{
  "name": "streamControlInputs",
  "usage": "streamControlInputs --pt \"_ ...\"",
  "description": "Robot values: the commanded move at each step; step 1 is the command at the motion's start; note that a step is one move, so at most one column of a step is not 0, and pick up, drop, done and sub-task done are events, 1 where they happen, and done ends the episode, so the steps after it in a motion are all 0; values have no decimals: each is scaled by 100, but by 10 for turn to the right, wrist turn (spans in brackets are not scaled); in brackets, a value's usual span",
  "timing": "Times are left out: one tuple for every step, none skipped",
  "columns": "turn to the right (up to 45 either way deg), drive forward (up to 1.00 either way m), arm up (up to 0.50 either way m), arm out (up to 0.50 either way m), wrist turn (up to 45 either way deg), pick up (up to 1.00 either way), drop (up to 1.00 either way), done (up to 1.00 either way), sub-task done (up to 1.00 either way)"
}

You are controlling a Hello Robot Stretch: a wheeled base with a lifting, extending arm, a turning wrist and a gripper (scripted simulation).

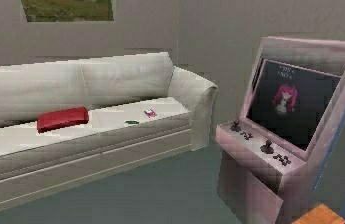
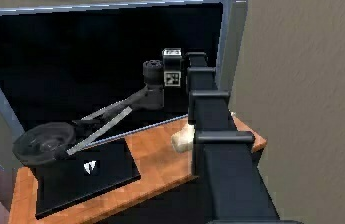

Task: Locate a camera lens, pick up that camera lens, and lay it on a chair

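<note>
Above the wooden table (image 2: 165,158) our gripper (image 2: 75,138) ends at a dark round camera lens (image 2: 42,145); we cannot tell whether it holds anything.

no readable text anywhere. arcade cabinet screen (image 1: 302,112) has a faint pale line near its top, not legible. two white squares (image 2: 170,58) carry black marks, not letters. black flat box (image 2: 85,178) bears a small white mark, unreadable.
</note>
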Motion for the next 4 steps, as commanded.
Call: streamControlInputs --pt "0 0 0 0 -330 0 0 0 0" --pt "0 0 0 -26 0 0 0 0 0" --pt "-450 0 0 0 0 0 0 0 0" --pt "-450 0 0 0 0 0 0 0 0"
